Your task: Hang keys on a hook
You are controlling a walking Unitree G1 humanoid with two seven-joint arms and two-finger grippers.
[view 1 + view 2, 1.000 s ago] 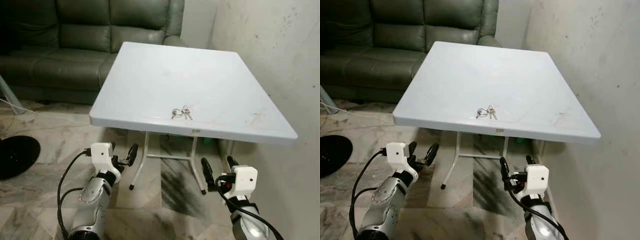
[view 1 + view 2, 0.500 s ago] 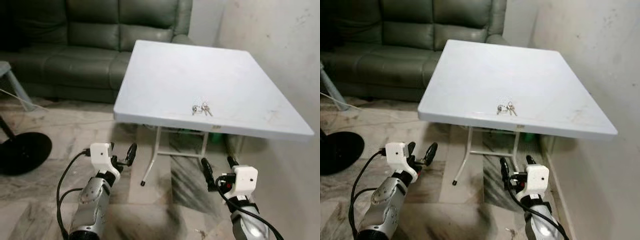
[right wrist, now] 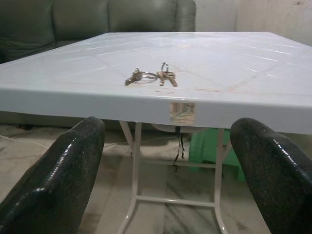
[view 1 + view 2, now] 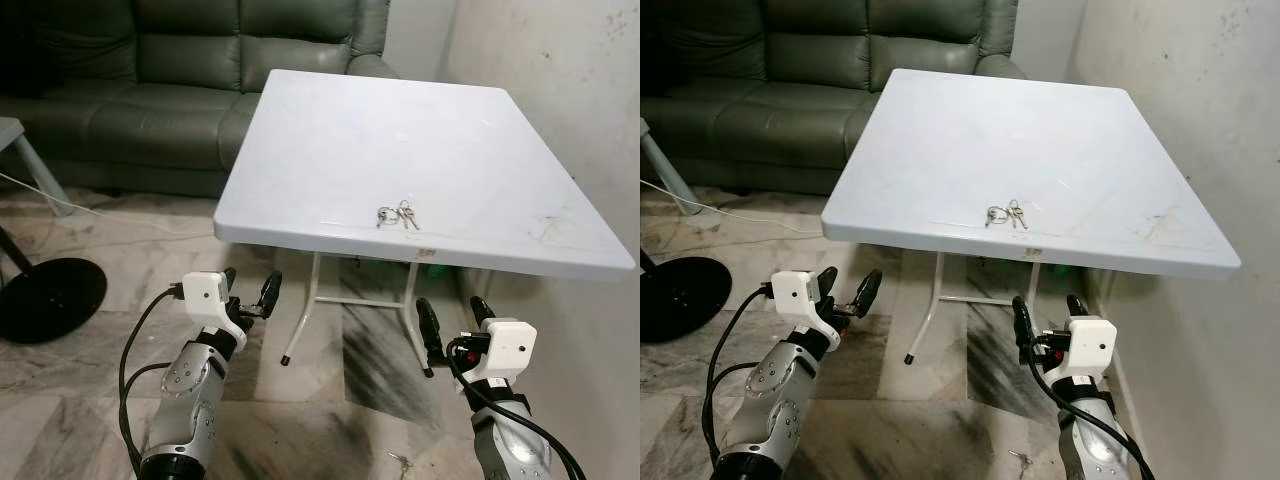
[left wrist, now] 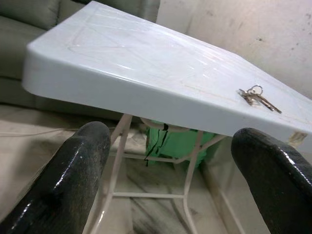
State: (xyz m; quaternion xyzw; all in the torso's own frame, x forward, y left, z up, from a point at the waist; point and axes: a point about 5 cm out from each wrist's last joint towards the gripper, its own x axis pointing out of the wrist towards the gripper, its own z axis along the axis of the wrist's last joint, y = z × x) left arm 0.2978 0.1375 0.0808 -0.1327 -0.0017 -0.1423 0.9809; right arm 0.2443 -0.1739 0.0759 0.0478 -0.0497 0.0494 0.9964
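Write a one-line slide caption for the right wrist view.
Open right hand in front of the near edge of a white plastic folding table, facing a small bunch of metal keys lying near that edge.

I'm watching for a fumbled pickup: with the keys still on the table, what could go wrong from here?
1. The keys lie flat near the white table's front edge; a clumsy approach could sweep them onto the floor.
2. Both open end effectors, left and right, sit just above the level of the tabletop, so dipping on the way forward may strike its rim.
3. No hook is in sight, so the hanging spot remains unknown.
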